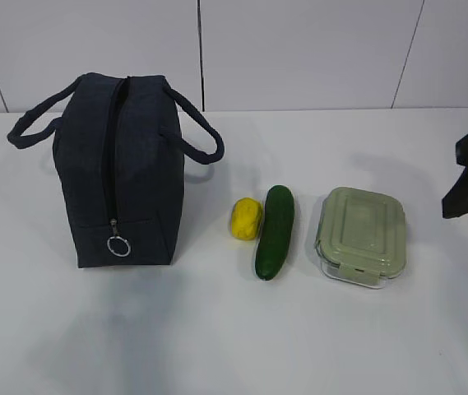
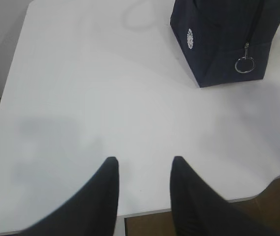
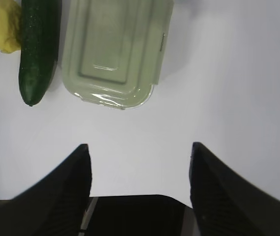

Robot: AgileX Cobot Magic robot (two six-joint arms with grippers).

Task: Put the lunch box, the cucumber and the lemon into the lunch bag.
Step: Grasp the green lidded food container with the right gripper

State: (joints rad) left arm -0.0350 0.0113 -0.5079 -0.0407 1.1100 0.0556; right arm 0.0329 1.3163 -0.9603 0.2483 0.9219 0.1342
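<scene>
Lunch bag (image 1: 122, 173) stands zipped shut on the table (image 1: 217, 346); lemon (image 1: 246, 219), cucumber (image 1: 275, 231) and lidded lunch box (image 1: 361, 237) sit in a row right of it. Both grippers, left (image 2: 142, 164) and right (image 3: 137, 150), hover spread, holding nothing.

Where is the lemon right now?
In the exterior view the lemon lies on the table right of centre, between the lunch bag on its left and the cucumber, right against the cucumber's left side.
</scene>
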